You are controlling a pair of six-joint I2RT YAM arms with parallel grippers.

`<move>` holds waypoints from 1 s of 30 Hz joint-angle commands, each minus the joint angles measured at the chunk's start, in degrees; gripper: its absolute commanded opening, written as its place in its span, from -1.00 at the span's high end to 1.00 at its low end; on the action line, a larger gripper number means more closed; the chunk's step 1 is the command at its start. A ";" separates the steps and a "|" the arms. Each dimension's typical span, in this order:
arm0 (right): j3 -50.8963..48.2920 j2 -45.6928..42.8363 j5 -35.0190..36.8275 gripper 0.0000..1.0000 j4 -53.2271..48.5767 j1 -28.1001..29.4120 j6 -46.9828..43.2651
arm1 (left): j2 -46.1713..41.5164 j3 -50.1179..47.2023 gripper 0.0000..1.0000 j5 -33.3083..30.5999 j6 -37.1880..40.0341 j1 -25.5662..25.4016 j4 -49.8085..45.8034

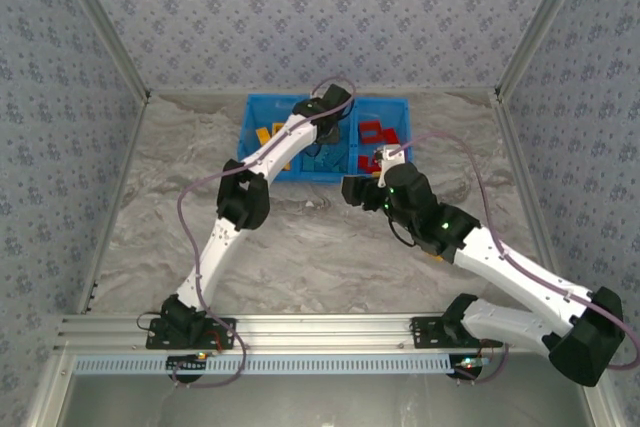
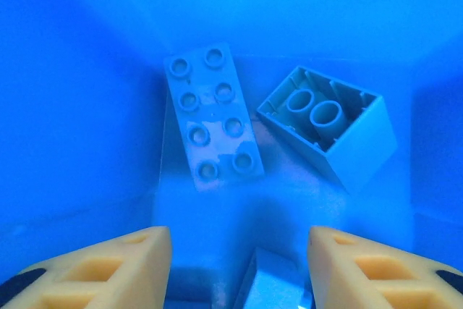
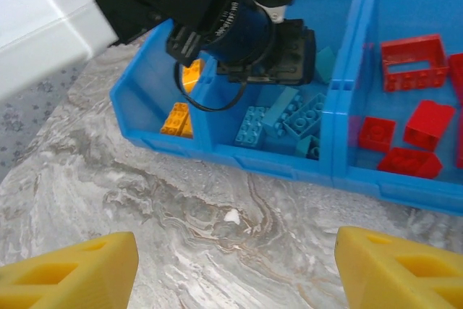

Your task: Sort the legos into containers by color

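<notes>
The blue bin [image 3: 340, 171] has three compartments side by side. Yellow legos [image 3: 177, 117] lie in its left one, light blue legos [image 3: 289, 117] in the middle one and red legos [image 3: 409, 121] in the right one. My left gripper [image 2: 239, 265] is down inside the middle compartment, open. A light blue brick [image 2: 278, 284] lies loose below it, with a gap to each finger. Farther in lie a flat eight-stud brick [image 2: 213, 117] and an upturned brick [image 2: 329, 124]. My right gripper [image 3: 235, 273] hovers open over bare table in front of the bin, with nothing in it.
In the top view the bin [image 1: 262, 112] stands at the far middle of the marbled table [image 1: 300, 247]. The left arm [image 1: 270, 152] stretches across its left compartment, and the right gripper [image 1: 358, 187] hangs just before its front wall. A white speck [image 3: 231, 215] lies on the table.
</notes>
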 commanded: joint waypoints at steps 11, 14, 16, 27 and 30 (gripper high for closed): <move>4.86 -6.51 12.67 -0.48 -21.04 -1.47 11.60 | -26.66 -8.13 -0.08 -1.14 -3.09 -4.28 0.69; 6.71 -6.95 14.96 -0.44 -29.42 -2.48 17.05 | -32.67 -15.08 -0.09 0.94 -0.34 -5.67 4.02; 7.09 -7.51 15.89 -0.42 -34.32 -3.17 20.70 | -35.77 -19.53 -0.10 4.49 0.87 -6.41 6.03; 9.14 -14.95 18.17 -0.33 -58.88 -6.29 38.04 | -37.94 -40.84 -0.25 30.78 21.35 -18.13 21.01; 10.11 -16.63 15.85 -0.35 -67.28 -7.22 45.58 | -34.32 -43.49 -0.22 32.96 25.92 -21.62 24.99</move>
